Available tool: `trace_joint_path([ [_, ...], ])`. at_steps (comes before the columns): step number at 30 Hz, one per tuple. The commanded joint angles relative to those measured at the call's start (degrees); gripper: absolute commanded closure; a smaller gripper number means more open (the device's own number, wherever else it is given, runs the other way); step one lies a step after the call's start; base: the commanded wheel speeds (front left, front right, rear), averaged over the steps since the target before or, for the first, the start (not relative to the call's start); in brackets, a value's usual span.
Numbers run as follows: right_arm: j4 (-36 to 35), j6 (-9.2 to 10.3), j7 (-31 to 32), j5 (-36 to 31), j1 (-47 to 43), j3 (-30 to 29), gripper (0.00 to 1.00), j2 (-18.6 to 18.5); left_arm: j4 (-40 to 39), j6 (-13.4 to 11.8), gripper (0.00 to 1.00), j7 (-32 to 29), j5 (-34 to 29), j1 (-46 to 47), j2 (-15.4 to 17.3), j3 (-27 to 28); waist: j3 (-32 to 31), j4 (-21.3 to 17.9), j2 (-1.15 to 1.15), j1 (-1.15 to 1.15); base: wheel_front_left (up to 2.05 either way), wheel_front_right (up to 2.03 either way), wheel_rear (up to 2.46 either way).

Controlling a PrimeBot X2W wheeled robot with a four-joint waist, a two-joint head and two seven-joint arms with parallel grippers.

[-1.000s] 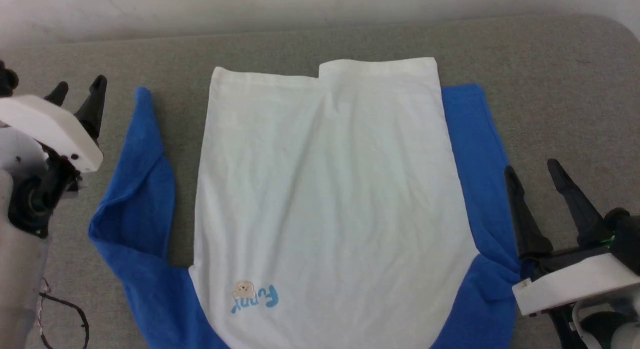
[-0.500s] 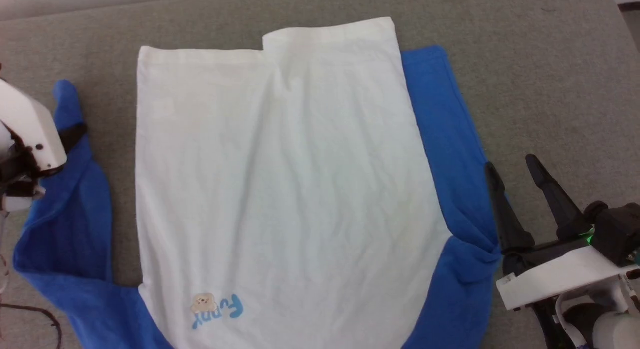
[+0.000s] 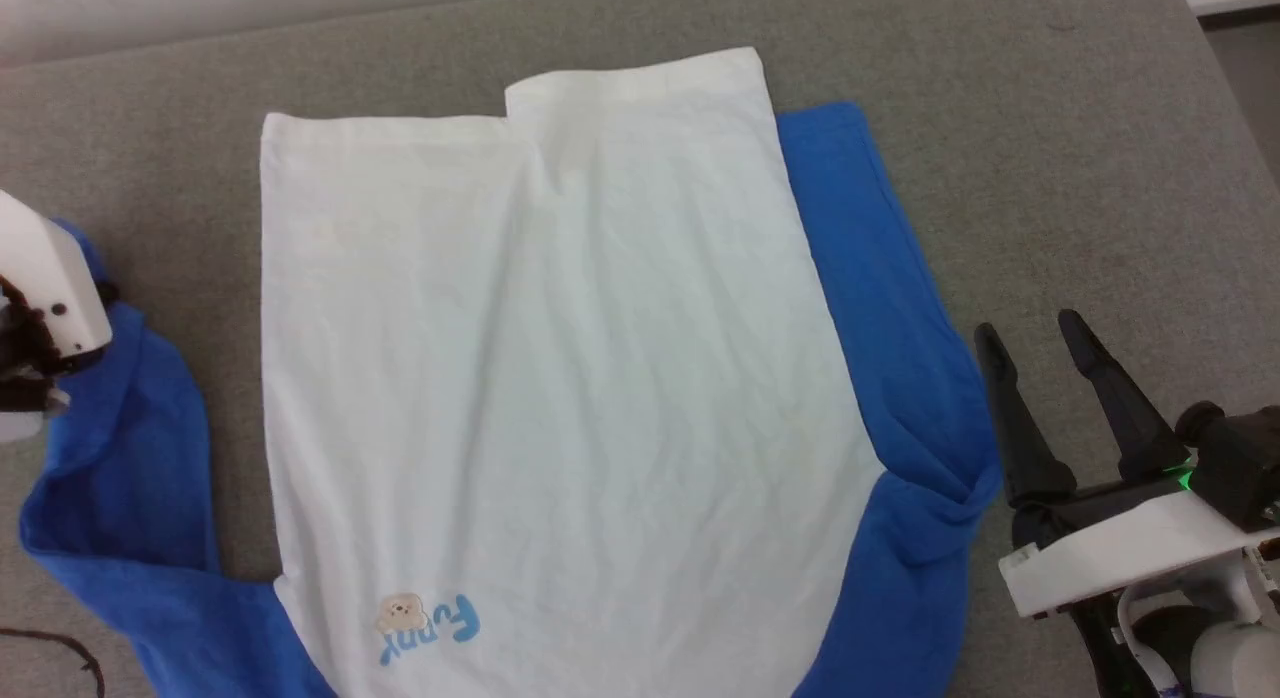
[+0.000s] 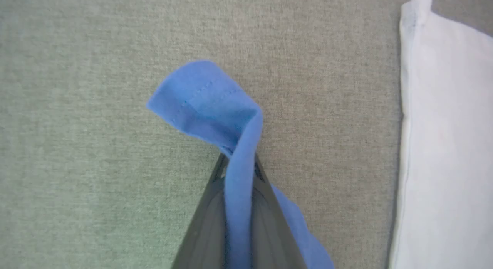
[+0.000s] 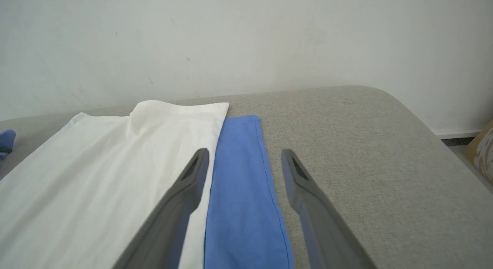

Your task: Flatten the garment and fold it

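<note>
Left gripper (image 4: pixel 238 161): two dark tapered fingers (image 4: pixel 208 215) pinched shut on the garment (image 3: pixel 540 358) at its soft, stitched blue sleeve cuff, left of the white body; the head view hides those fingers behind a pale wrist housing (image 3: pixel 45 278). Right gripper (image 5: pixel 244 155): jaws apart, empty, at the flat blue sleeve right of the white body. Garment spread on grey woven tabletop (image 3: pixel 1050 178), its near end cut off.

Garment (image 3: pixel 550 378) on grey table (image 3: pixel 1050 178)

The garment (image 3: pixel 560 378) is soft matt cloth, lightly creased; the tabletop (image 3: pixel 1060 178), coarse grey weave; the right gripper (image 3: pixel 1027 324), matt dark plastic.
</note>
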State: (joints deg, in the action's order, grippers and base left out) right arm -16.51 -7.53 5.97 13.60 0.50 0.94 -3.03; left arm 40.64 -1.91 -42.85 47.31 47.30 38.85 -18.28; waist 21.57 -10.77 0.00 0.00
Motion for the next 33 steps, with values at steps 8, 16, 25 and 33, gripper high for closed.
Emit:
trace_joint_path([
  [8,0.23,0.04,1.14,-0.22,-2.82,-2.80,0.00,0.15,-3.23,3.12,1.00,5.86,-3.69,0.10,-1.63,-3.39,-9.89,4.37,0.00,0.00,0.00,0.00,0.00],
  [16,-1.21,0.04,2.79,-0.13,-6.94,-7.80,0.00,0.15,-16.14,5.34,1.00,9.50,-5.38,-2.81,-6.76,-8.07,-16.34,7.40,0.00,0.00,0.00,0.00,0.00],
  [25,-2.76,0.04,4.08,0.41,-8.64,-11.77,0.00,0.15,-28.95,5.94,1.00,11.09,-4.76,-11.97,-18.94,-17.52,-18.05,7.70,0.00,0.00,0.00,0.00,0.00],
  [33,-4.06,0.04,4.68,0.41,-7.56,-11.33,0.00,0.15,-23.59,7.26,1.00,13.86,-6.63,-14.90,-30.74,-27.43,-14.73,3.16,0.00,0.00,0.00,0.00,0.00],
])
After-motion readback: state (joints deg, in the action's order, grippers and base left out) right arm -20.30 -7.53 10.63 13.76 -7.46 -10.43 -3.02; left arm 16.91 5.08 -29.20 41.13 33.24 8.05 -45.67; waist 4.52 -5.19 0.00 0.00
